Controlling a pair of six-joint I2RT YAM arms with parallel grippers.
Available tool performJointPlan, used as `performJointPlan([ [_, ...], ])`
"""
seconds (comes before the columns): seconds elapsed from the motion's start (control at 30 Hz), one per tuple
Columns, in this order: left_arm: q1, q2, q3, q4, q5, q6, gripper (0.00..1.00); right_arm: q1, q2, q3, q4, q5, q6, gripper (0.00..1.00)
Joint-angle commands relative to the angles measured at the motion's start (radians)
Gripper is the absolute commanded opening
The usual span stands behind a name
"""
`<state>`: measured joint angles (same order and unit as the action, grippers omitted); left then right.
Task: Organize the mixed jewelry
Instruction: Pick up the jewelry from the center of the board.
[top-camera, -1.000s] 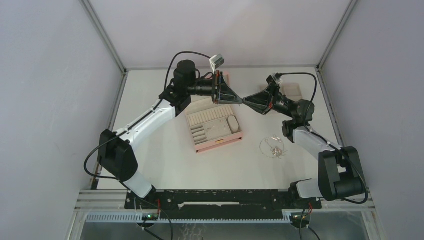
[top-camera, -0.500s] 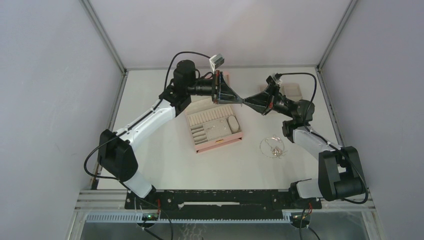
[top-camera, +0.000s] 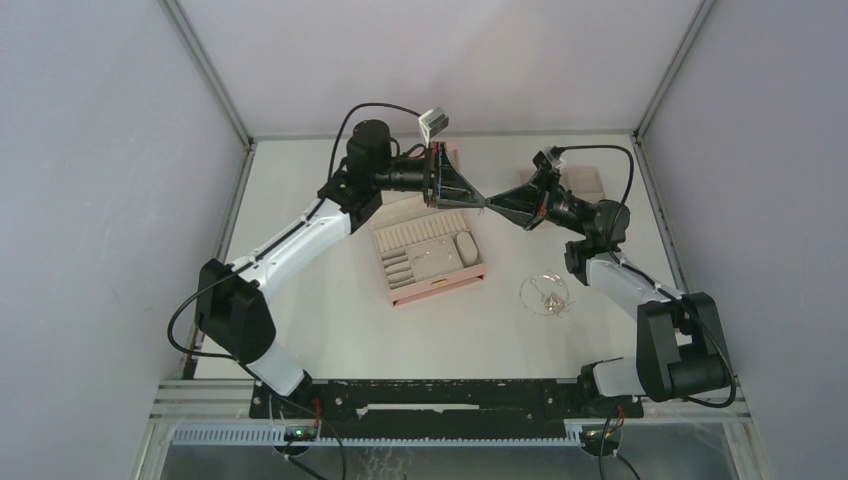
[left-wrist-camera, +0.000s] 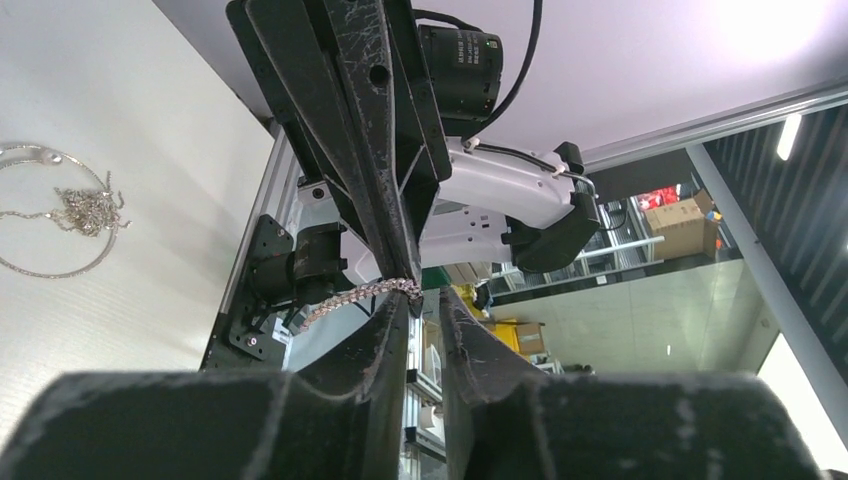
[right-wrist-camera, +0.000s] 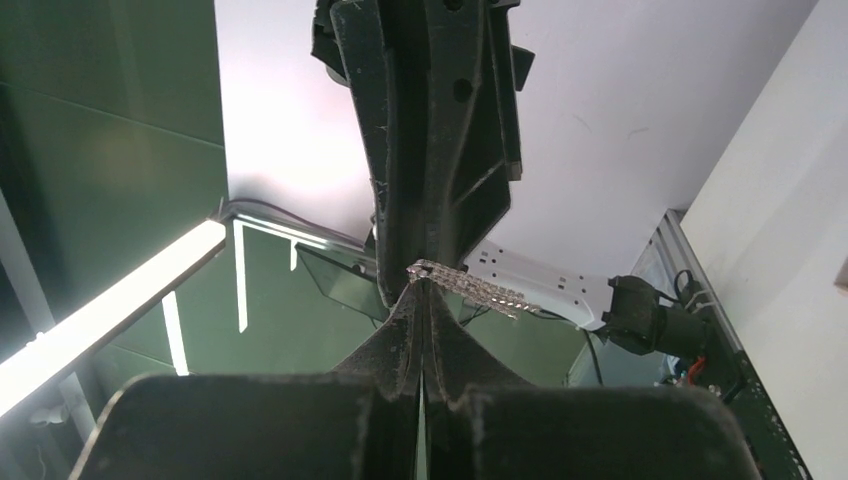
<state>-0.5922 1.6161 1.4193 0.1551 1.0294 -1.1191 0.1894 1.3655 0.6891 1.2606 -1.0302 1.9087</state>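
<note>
**Chain passes from tool to tool above the box**

The right tool (right-wrist-camera: 421, 295) has just pinched fully shut on one end of a short silver chain (left-wrist-camera: 350, 298). The left tool (left-wrist-camera: 424, 305), tip to tip with it, has begun to part, and a narrow gap shows between its fingers (left-wrist-camera: 385, 345). I judge the handover nearly done. The chain hangs in the air from the right tool, above the far right corner of the open pink box (top-camera: 430, 255). The left tool probably has to back away before the piece can be lowered, since the two crowd each other. The rest of the mixed jewelry (top-camera: 547, 296), a looped necklace and small bits, lies on the counter (top-camera: 330, 320) to the right of the box. A beige tray (top-camera: 588, 181) sits farther back.
</note>
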Motion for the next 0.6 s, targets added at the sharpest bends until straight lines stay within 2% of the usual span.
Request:
performJointPlan([
  [0.0, 0.005, -0.004, -0.009, -0.012, -0.019, 0.025, 0.25, 0.002, -0.011, 0.036, 0.168, 0.005, 0.009, 0.00],
  [0.17, 0.012, -0.007, -0.010, -0.027, -0.027, 0.034, 0.29, 0.000, -0.011, 0.036, 0.166, 0.004, 0.008, 0.00],
  [0.57, 0.026, -0.024, -0.004, -0.040, -0.036, 0.047, 0.30, -0.016, -0.017, 0.015, 0.142, -0.007, -0.010, 0.00],
])
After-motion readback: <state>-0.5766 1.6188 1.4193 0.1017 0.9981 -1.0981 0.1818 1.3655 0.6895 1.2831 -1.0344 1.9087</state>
